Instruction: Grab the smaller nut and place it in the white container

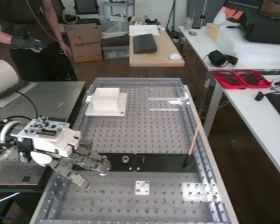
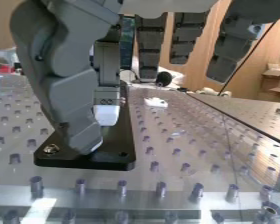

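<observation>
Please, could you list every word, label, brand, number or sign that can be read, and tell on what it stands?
Legible text: none.
Cardboard box: print on its side, too small and blurred to read.
Black plate: no print that I can make out.

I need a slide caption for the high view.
Dark grey hand at one end of the black plate, white container farther along the bench.

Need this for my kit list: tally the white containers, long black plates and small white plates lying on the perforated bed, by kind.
White container: 1
Long black plate: 1
Small white plate: 1
Total: 3
</observation>
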Available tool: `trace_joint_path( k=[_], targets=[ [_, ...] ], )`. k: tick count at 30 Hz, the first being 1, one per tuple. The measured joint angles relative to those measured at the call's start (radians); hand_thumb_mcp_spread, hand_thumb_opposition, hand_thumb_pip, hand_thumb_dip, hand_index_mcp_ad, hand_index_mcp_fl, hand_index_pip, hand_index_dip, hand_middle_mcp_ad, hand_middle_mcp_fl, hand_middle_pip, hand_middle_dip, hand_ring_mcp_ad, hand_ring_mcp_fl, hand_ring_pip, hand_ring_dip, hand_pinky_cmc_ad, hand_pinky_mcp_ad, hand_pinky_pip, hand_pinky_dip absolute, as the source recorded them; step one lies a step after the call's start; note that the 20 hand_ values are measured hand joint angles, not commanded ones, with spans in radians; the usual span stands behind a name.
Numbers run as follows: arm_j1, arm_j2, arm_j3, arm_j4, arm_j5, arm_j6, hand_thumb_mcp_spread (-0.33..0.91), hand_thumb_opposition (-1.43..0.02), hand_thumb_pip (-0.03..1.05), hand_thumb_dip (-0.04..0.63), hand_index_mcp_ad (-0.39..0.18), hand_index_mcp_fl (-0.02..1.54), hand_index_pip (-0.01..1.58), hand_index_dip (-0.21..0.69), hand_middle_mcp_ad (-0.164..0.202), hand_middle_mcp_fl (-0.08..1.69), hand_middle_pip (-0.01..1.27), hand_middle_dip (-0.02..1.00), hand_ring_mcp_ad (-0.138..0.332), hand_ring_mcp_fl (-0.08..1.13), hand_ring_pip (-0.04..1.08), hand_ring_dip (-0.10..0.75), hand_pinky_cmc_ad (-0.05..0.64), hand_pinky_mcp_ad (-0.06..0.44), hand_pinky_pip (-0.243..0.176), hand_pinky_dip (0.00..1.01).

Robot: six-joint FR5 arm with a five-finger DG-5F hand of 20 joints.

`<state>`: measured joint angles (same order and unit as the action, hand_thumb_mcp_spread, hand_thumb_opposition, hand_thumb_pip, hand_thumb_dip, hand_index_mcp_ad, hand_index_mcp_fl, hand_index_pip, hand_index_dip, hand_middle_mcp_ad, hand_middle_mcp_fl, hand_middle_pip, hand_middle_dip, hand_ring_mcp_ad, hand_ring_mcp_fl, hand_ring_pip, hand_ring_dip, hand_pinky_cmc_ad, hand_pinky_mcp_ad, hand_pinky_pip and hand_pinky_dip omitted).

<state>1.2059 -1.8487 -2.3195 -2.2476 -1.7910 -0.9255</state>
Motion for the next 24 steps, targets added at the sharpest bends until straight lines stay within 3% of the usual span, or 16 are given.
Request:
trace_joint_path(
  k=[24],
  targets=[
    [0.001,-0.008,0.015,-0.018,-0.003,0.003,0.52,-0.88,0.57,0.22,-0.215,0.19,1.55,0.117,0.051,0.15,0.13,0.3,0.101,0.01,0.1,0.152,0.363,0.293,0.037,0.21]
  ],
)
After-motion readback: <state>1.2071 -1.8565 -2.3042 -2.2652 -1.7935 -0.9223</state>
